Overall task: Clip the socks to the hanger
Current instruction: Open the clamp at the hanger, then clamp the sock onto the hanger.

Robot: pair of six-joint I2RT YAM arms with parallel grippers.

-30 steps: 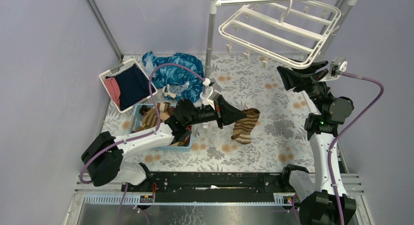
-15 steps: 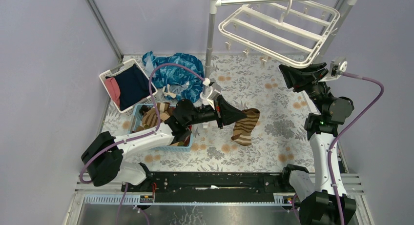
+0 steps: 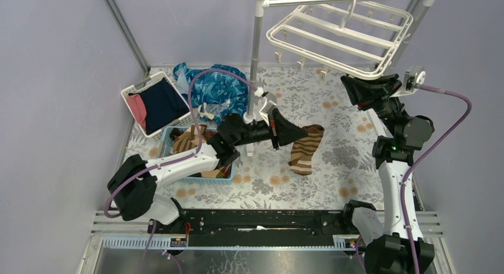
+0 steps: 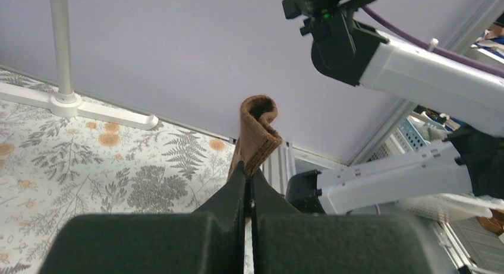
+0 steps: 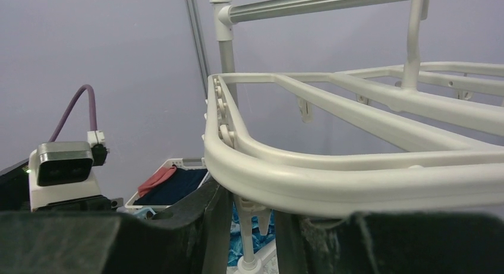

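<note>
My left gripper is shut on the cuff of a brown dark-striped sock, which hangs from it above the table. In the left wrist view the folded cuff sticks up between my shut jaws. The white hanger hangs from the rack bar at the back right. My right gripper is under its near corner. In the right wrist view its jaws stand close on both sides of a small white clip that dangles from the hanger rim. More socks lie in a blue basket.
The upright rack pole and its foot stand just behind my left gripper. A blue patterned cloth lies at the back. A white basket with navy and pink clothes is at the back left. Walls close in both sides.
My left arm has moved only slightly right and up with the striped sock, towards the hanger. My right gripper has closed further at the hanger's near edge.
</note>
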